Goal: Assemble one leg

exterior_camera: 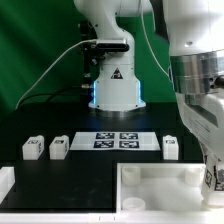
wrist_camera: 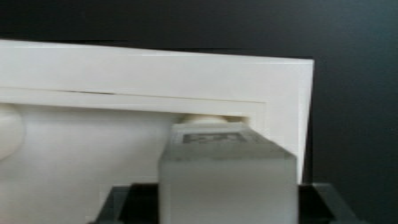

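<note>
My gripper (exterior_camera: pixel 212 176) is low over the large white tray (exterior_camera: pixel 150 178) near its corner at the exterior view's right. In the wrist view the gripper (wrist_camera: pixel 228 206) is shut on a leg (wrist_camera: pixel 228 165), a pale block that fills the gap between the dark fingers (wrist_camera: pixel 135 206). The leg's far end sits at the tray's inner corner (wrist_camera: pixel 267 112), where a small round part shows; I cannot tell if they touch. Three more legs lie on the black table: two at the left (exterior_camera: pixel 33 148) (exterior_camera: pixel 59 147) and one at the right (exterior_camera: pixel 171 147).
The marker board (exterior_camera: pixel 118 140) lies in front of the robot base (exterior_camera: pixel 113 85). A white L-shaped piece (exterior_camera: pixel 6 184) stands at the left front edge. A green backdrop closes the back.
</note>
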You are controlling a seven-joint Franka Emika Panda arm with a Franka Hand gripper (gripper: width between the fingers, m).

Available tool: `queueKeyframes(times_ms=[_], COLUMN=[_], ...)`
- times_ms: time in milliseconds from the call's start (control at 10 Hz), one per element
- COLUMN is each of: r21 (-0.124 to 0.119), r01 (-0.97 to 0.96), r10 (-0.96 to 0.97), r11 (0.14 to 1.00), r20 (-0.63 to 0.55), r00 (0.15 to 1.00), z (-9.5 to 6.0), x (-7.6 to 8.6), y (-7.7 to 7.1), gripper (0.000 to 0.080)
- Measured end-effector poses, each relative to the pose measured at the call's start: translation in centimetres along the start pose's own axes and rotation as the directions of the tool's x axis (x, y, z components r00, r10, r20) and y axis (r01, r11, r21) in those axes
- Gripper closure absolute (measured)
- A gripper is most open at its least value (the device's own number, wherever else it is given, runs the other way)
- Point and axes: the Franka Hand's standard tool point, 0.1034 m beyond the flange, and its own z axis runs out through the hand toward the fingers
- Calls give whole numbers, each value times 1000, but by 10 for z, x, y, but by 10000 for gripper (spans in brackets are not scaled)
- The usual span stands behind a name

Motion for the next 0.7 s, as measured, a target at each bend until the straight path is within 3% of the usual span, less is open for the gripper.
queueKeyframes(times_ms=[200, 300, 400, 500, 600, 700], r21=[-1, -2, -22, -37, -32, -36], r01=[102, 193, 380, 516, 537, 640], r10=[-102, -193, -381, -517, -538, -641], r11=[995, 981, 925, 856, 843, 767], r20=[-2, -3, -9, -14, -12, -10], r00=[995, 981, 925, 856, 843, 768], z=[1, 1, 1, 0, 1, 1], x=[0, -3, -8, -13, -11, -8], y=[0, -1, -2, -5, -5, -5], gripper=[493, 318, 193, 193, 157, 152])
